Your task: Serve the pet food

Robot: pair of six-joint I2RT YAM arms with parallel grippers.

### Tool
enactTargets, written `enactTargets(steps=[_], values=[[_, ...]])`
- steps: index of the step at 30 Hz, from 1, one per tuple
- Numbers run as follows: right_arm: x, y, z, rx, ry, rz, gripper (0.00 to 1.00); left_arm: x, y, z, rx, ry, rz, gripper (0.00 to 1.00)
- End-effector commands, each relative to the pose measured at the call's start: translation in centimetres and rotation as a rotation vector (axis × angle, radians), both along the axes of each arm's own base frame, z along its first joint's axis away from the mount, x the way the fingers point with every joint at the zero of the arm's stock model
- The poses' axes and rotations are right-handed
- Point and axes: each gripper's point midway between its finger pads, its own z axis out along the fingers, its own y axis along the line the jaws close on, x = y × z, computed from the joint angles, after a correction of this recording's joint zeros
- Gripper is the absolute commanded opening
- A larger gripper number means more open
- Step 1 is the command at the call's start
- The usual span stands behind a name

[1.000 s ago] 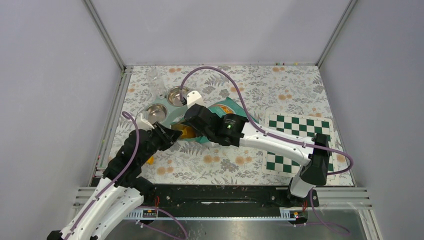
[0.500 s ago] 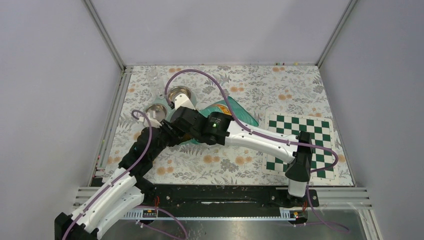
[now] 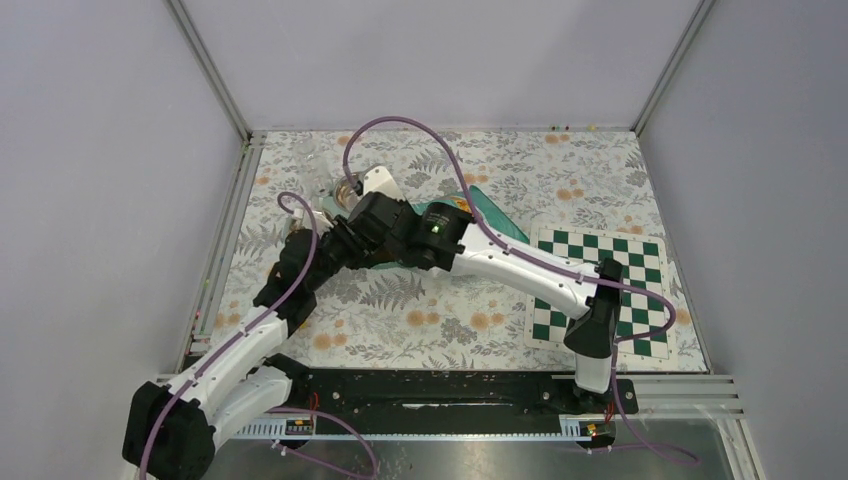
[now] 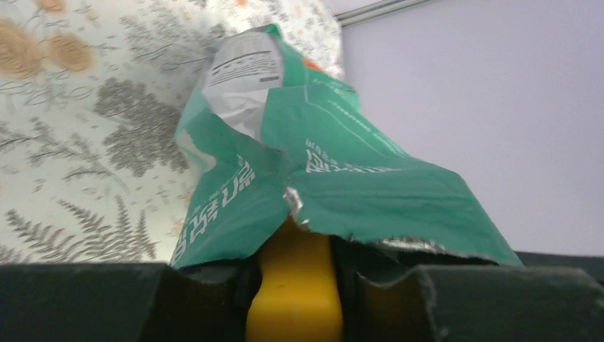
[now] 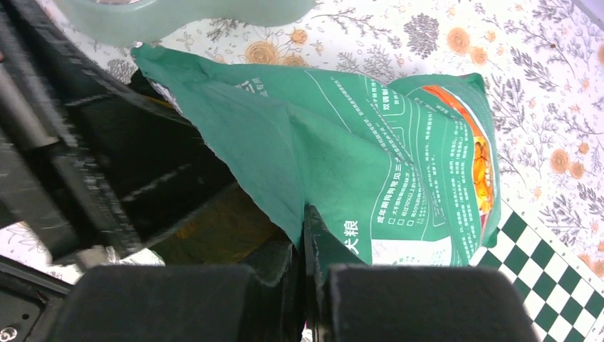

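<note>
Right wrist view: green bag [image 5: 370, 142] lying slack, torn edge pinched flat in right gripper [image 5: 308, 249], likely to hold the mouth open. Left gripper [image 4: 293, 313] clamped on yellow handle [image 4: 292, 246], probably a scoop, entering the mouth at 12 o'clock. Pet food unseen, presumably inside, beyond both fingertips.

Plain lilac-grey walls [image 3: 120, 150] w/ alu corner posts [image 3: 206, 65]; floral cloth [image 3: 560, 180] (table top), even light.

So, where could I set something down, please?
Bare floral cloth: far right, behind the chessboard mat; near middle, left of it. Crowded far left: bowl stand, food bag pinched by right gripper, left gripper holding yellow scoop.
</note>
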Motion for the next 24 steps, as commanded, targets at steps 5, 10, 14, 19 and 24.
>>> enactTargets(steps=[5,10,14,19,24], values=[[3.3,-2.9,9.7,0.306,-0.037,-0.151,0.0,-1.2,0.3,11.3,-0.185,-0.261,-0.089,0.0],[4.2,-4.5,11.8,0.373,-0.057,-0.182,0.0,-1.9,1.9,12.7,-0.145,-0.261,-0.037,0.0],[4.5,-5.3,12.9,0.423,-0.057,-0.193,0.0,-2.0,2.8,13.6,-0.117,-0.26,-0.001,0.0],[4.3,-5.4,13.5,0.459,-0.045,-0.183,0.0,-2.1,3.3,14.1,-0.126,-0.251,0.022,0.0],[4.1,-5.8,13.7,0.492,-0.019,-0.181,0.0,-2.5,4.1,14.4,-0.133,-0.24,0.059,0.0]])
